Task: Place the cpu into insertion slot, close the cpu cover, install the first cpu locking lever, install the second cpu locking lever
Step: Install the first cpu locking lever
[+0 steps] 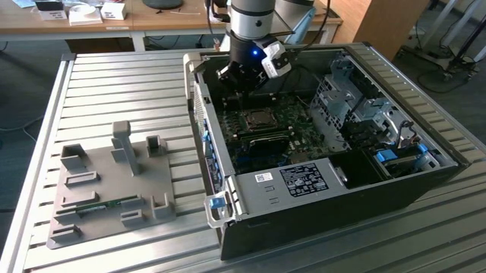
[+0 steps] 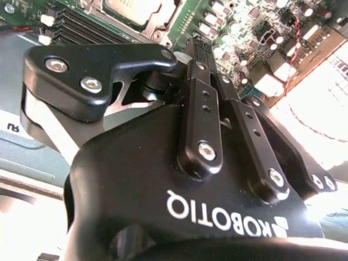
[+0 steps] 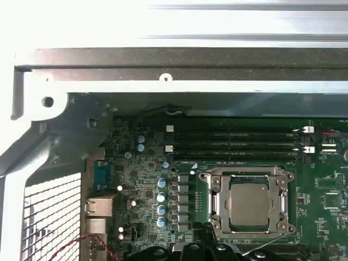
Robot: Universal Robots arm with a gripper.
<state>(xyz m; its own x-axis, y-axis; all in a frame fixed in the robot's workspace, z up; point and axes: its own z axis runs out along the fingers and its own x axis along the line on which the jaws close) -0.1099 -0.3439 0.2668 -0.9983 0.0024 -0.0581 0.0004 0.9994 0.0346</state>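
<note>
An open computer case [image 1: 319,199] lies on a slatted metal table. On its green board, the cpu [image 3: 249,202] sits in the insertion slot [image 1: 258,119], silver-grey top up. The cpu cover [image 3: 217,202] lies flat as a silver frame around the chip. Thin silver lever rods run along the frame's edges; I cannot tell whether they are latched. My gripper [image 1: 231,99] hangs inside the case over the board, just beside the slot on the exterior view's left. Its dark tips [image 3: 202,234] are together, shut on nothing, a little off the frame's corner. The second wrist view shows the gripper [image 2: 197,43] pointing at the board.
Long black memory slots [image 3: 234,138] run beside the socket. Drive cages [image 1: 357,108] and cables fill the case on the exterior view's right. A grey fixture plate [image 1: 106,187] holding a green memory stick [image 1: 99,206] lies beside the case. A red wire [image 3: 70,244] crosses the vented case wall.
</note>
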